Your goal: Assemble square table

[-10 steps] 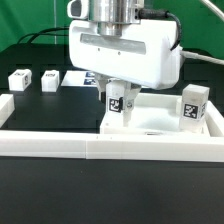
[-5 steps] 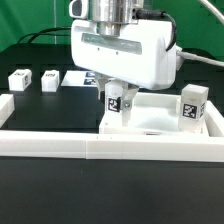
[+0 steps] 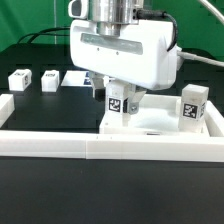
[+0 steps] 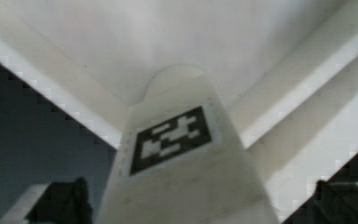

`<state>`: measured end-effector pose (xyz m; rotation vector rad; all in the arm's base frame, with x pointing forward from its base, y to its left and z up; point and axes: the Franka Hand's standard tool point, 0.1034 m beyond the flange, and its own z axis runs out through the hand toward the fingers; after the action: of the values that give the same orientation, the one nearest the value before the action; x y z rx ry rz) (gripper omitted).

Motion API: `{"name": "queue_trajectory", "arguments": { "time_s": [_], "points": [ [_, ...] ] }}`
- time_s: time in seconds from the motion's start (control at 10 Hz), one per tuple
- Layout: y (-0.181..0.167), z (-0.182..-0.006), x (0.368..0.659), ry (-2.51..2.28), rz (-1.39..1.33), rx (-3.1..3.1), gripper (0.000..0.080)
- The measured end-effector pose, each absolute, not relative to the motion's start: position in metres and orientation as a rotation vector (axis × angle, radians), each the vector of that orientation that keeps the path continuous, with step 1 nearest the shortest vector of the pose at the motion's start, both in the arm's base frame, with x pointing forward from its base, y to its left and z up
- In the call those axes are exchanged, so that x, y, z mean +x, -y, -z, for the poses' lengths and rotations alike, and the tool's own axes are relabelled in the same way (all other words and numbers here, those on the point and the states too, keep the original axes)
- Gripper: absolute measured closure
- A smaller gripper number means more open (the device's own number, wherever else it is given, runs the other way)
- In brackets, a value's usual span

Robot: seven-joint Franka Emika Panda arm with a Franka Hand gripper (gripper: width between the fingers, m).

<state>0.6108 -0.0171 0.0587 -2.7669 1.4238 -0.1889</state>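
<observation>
The white square slab (image 3: 160,122) lies against the front border bar. One tagged leg block (image 3: 120,101) stands upright at the slab's corner toward the exterior view's left. My gripper (image 3: 122,106) is open around this leg from above. In the wrist view the leg (image 4: 172,140) fills the middle, with dark fingertips (image 4: 60,202) on either side and the slab (image 4: 194,40) beyond. A second leg (image 3: 193,105) stands upright at the slab's corner toward the exterior view's right. Two more legs (image 3: 18,78) (image 3: 50,76) lie on the black table at the far left.
White border bars run along the front (image 3: 110,149) and the exterior view's left (image 3: 6,108). The marker board (image 3: 78,78) lies behind the gripper, mostly hidden by it. Black cables hang behind the arm.
The gripper has turned slightly with the leg in it and opened. The leg's tag now faces the exterior camera more squarely, and a finger shows beside it. Nothing else has moved.
</observation>
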Motion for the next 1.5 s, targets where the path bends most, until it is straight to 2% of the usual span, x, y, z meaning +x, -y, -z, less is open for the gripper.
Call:
{"name": "queue_trajectory", "arguments": {
  "time_s": [0.9,1.0,1.2,1.4,1.5],
  "points": [
    [0.017,-0.059,0.611,-1.424,0.189,-2.767,0.0151],
    [0.017,-0.062,0.612,-1.389,0.195,-2.779,0.0151],
    [0.007,-0.089,0.611,-1.326,0.223,-2.759,0.0151],
    [0.005,-0.107,0.609,-1.216,0.276,-2.785,0.0151],
    [0.005,-0.105,0.609,-1.206,0.275,-2.793,0.0151]
  ]
}}
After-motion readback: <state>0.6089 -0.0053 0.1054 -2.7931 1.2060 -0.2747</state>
